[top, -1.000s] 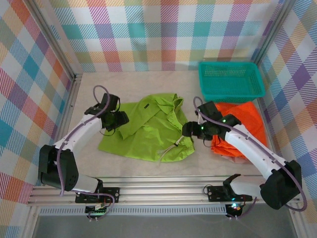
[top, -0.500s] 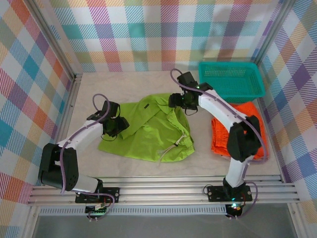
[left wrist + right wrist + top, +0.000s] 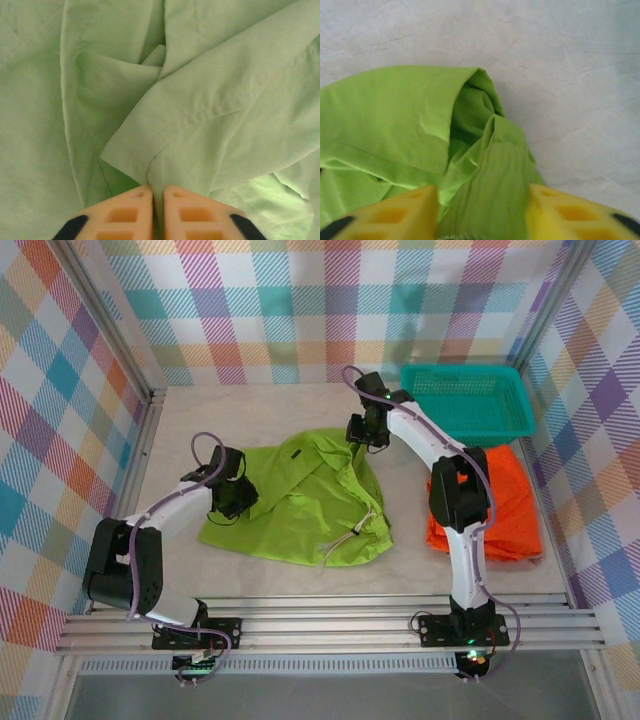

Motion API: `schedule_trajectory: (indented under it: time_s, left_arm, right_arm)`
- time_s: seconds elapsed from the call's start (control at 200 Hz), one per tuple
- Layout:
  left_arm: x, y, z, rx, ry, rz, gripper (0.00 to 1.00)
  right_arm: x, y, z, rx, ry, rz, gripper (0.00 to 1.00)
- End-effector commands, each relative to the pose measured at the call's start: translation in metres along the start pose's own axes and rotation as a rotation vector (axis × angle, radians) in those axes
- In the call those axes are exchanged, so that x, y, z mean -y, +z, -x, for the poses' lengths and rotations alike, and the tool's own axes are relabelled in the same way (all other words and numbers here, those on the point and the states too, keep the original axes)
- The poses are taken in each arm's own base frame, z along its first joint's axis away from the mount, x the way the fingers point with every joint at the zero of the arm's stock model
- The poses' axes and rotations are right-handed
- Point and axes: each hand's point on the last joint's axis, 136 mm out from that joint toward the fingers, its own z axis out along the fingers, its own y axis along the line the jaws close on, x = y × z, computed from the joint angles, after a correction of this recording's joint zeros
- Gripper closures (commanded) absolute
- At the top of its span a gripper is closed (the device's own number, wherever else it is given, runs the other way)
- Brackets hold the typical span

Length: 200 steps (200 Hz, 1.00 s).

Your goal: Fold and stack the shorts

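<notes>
The lime green shorts (image 3: 300,502) lie rumpled in the middle of the table, white drawstring (image 3: 355,533) at their near right. My left gripper (image 3: 232,502) is at their left edge, shut on a hemmed corner (image 3: 150,165) with the orange fingers (image 3: 125,212) pressed together. My right gripper (image 3: 362,437) is at the far right corner of the same shorts. Its yellow fingers (image 3: 400,215) stand apart, one on each side of a raised fold of green cloth (image 3: 495,185). Bright orange shorts (image 3: 505,502) lie folded at the right.
A teal mesh basket (image 3: 466,402) stands at the back right, just beyond the orange shorts. Checked walls close in the table on three sides. Bare tabletop (image 3: 560,60) lies beyond the green corner.
The right arm swung from the near right of the green shorts to their far right corner, and its jaws narrowed. The left gripper closed on the hem.
</notes>
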Motion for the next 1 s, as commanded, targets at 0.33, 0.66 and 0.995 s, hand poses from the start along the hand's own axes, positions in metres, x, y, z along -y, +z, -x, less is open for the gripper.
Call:
schedule_trajectory:
  time_s: [0.33, 0.66, 0.995]
  left_arm:
    - [0.034, -0.086, 0.083, 0.288, 0.083, -0.002, 1.0]
    - [0.055, -0.157, 0.203, 0.57, 0.115, 0.049, 1.0]
    - [0.084, -0.108, 0.295, 0.586, 0.113, 0.04, 1.0]
  right_arm:
    - [-0.005, -0.024, 0.015, 0.039, -0.113, 0.032, 1.0]
    - [0.003, -0.049, 0.045, 0.157, -0.186, 0.029, 1.0]
    - [0.024, -0.063, 0.087, 0.311, -0.142, 0.013, 1.0]
